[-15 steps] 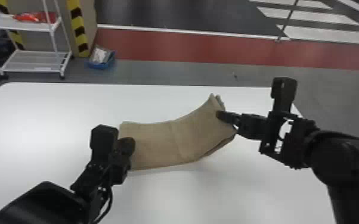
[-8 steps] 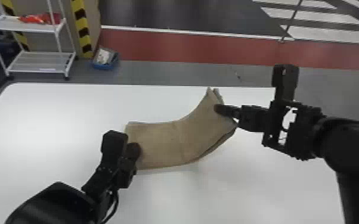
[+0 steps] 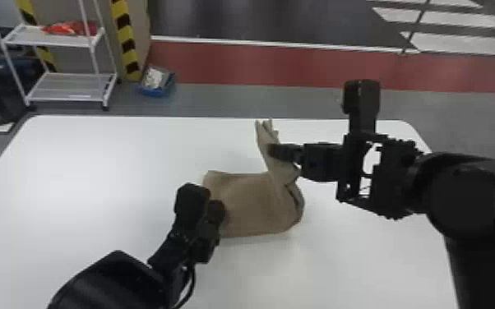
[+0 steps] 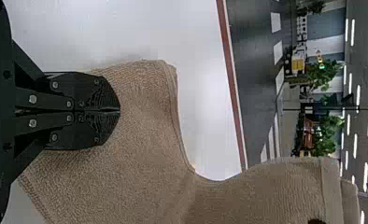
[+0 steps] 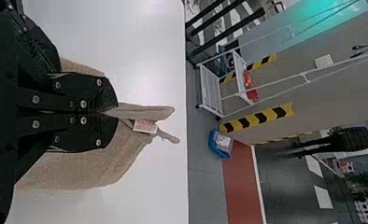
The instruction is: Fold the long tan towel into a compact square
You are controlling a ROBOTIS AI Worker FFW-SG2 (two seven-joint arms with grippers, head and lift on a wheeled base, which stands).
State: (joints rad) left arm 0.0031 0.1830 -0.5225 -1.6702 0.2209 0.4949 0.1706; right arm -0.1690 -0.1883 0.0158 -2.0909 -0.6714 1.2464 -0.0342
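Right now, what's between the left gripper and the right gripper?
The tan towel. Head view shows it running from the left gripper over the white table, then bending up to the right gripper.

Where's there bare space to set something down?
The white table is bare to the left of the towel, and on the near side of the towel, between the arms. It's crowded mid-table, with the left end effector and right end effector at the towel.

A white rack [image 3: 55, 40] stands beyond the counter's [image 3: 94, 164] far left corner; a red strip [image 3: 300, 68] borders grey floor [image 3: 234, 102].
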